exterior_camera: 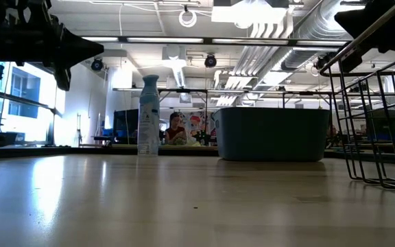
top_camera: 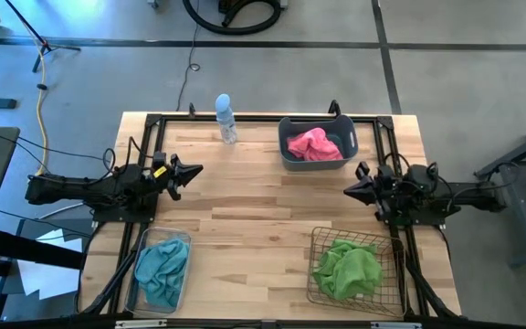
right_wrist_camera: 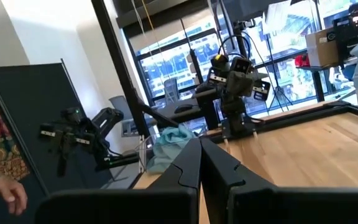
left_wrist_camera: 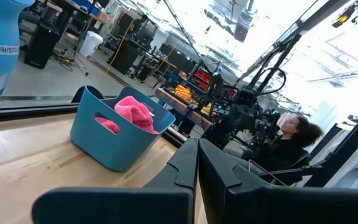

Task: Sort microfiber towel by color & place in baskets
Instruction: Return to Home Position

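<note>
Taking the middle of the desk (top_camera: 245, 219) in the high view as the clock's centre, three fuzzy cloths lie sorted, one to a container. The pink towel (top_camera: 313, 144) is bunched in soft folds in the grey-blue tub (top_camera: 284, 139) at 1 o'clock. From the left wrist view its bright pile rises just above the tub's rim and also shows through the handle cut-out in the tub's side. The teal-blue towel (top_camera: 161, 270) lies crumpled along the clear bin (top_camera: 153, 236) at 7 o'clock and fills most of it. The lime-green towel (top_camera: 347, 267) sits heaped in the wire basket (top_camera: 322, 239) at 5 o'clock, towards the basket's left side.

The left hand (top_camera: 190, 172) is at 9 o'clock above the desk's edge, pointing inward, its fingers (left_wrist_camera: 222, 180) pressed together and holding nothing. The right hand (top_camera: 350, 190) faces it from 3 o'clock, its fingers (right_wrist_camera: 185, 171) likewise pressed together on nothing. Both are well apart from the containers.

A clear bottle (top_camera: 226, 117) with a blue top stands upright at 11 o'clock, near the far edge. In the left wrist view its label shows a line beginning "SPRAYBOT", cut off at the edge; the smaller print is too fine to read.
</note>
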Available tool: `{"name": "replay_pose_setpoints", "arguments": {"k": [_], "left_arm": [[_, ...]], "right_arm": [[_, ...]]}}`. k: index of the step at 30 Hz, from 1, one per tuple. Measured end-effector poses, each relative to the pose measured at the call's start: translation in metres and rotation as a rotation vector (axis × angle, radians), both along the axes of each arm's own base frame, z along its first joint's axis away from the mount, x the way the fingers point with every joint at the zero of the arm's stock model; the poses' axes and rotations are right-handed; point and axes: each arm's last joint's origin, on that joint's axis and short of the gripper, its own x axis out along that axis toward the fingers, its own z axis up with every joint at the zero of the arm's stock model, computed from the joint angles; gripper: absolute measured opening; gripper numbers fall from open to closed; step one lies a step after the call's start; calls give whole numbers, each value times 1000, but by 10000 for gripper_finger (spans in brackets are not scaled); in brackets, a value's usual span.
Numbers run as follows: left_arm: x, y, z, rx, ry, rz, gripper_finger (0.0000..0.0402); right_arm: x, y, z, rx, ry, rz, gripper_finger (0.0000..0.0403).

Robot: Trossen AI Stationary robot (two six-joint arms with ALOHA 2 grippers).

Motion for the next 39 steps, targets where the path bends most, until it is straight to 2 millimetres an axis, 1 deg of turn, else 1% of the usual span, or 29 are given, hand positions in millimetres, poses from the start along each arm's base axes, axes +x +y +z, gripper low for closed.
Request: {"name": "replay_pose_setpoints", "arguments": {"k": [4,16,26,35,37,39], "left_arm": [[0,0,0,0,0,0,0],[0,0,-1,-1,8,1,0],[0,0,-1,-1,8,1,0],[0,0,-1,-2,7,0,0],[0,0,-1,0,7,0,0],[0,0,-1,-2,7,0,0]], "right_arm": [[-6,0,-3,0,10,2,0],[-4,-1,-10,-71,68,-35,0],[-4,-3,-18,-134,155,-130,0],[-4,-3,-29,-163,265,-131,0],[-4,-3,-29,-158,269,-131,0],[-4,-3,-29,-107,275,-128,0]]}}
